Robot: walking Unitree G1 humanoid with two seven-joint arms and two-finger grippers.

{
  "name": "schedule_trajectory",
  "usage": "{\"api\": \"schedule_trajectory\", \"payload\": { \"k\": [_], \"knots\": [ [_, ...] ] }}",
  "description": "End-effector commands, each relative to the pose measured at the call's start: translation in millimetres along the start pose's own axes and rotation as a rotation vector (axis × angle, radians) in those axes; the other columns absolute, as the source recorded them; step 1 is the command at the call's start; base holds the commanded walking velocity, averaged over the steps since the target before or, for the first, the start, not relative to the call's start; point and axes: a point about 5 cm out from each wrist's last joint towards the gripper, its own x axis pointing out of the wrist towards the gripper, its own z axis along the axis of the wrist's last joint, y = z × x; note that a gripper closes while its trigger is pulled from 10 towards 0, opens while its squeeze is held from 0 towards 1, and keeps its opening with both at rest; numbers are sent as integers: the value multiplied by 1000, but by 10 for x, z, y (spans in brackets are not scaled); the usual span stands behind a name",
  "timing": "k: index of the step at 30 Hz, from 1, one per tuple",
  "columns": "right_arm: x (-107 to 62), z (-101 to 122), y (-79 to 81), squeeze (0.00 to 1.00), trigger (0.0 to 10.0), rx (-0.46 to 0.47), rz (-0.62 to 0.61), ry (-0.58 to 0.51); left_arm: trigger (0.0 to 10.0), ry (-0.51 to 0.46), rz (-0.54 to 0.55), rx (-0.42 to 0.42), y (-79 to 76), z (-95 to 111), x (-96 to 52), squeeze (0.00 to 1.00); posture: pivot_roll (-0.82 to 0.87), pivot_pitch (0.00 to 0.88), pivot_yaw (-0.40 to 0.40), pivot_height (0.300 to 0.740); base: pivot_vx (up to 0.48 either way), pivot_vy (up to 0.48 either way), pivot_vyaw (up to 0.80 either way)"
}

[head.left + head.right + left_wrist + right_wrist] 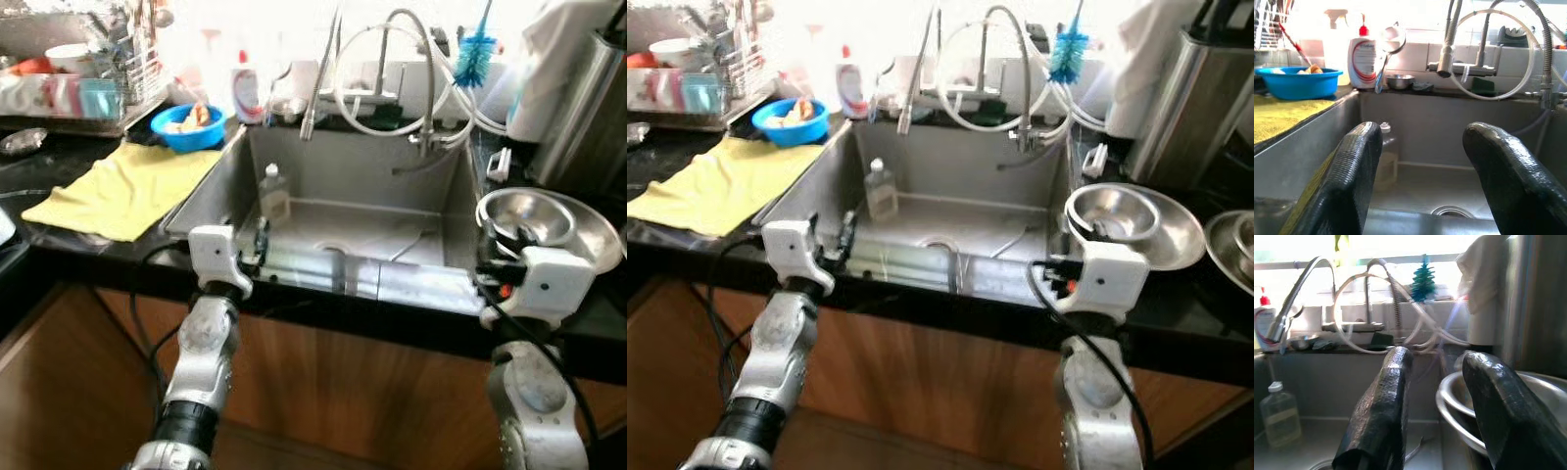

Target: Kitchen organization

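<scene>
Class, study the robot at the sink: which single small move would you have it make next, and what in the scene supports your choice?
Probably ease the right gripper forward onto the rim of the steel bowl. Its jaws stand open right at that rim, beside the sink, while the left gripper, also open, only points toward the small bottle standing inside the basin, not yet near it.

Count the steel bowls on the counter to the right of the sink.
3, maybe more. A stack of steel bowls sits right beside the sink, just ahead of the right tool; it looks like a smaller bowl nested in a wider one. Another bowl shows at the far right edge, partly cut off.
</scene>
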Motion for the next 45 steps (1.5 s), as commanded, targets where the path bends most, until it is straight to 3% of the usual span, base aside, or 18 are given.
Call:
{"api": "schedule_trajectory", "payload": {
  "k": [1,9,24,30,32,34,36,39,40,45],
  "knots": [
    [27,49,75,0,10000,12,24,-19,10000,3,25,17,96,7,-8,0,-179,0,49,740,277,0,0],
    [37,48,84,0,10000,14,26,-21,10000,0,23,16,90,14,5,0,-179,0,49,740,274,0,0],
    [19,58,109,0,10000,19,14,-22,10000,2,28,31,176,21,-23,0,-178,0,55,740,0,0,0],
    [-5,60,46,0,10000,7,-18,-16,10000,33,146,73,520,18,-94,0,-179,0,62,740,0,0,0],
    [-12,53,27,0,10000,4,-29,-13,10000,34,213,124,711,47,-157,0,-173,0,65,740,0,0,0],
    [-14,49,23,0,10000,4,-33,-12,10000,32,252,149,808,65,-192,0,-167,0,65,740,0,0,0],
    [-17,31,36,0,10000,8,-36,-8,10000,25,461,235,1244,150,-362,0,-151,0,62,740,0,0,0],
    [-15,27,46,0,10000,11,-35,-7,10000,23,530,249,1366,173,-419,0,-149,0,62,740,0,0,0],
    [-6,26,60,0,10000,15,-32,-8,10000,34,624,284,1526,192,-522,0,-139,0,59,740,0,0,0],
    [5,23,77,0,10000,19,-31,-10,10000,72,716,392,1709,191,-691,0,-129,0,65,740,0,0,0]
  ]
}}
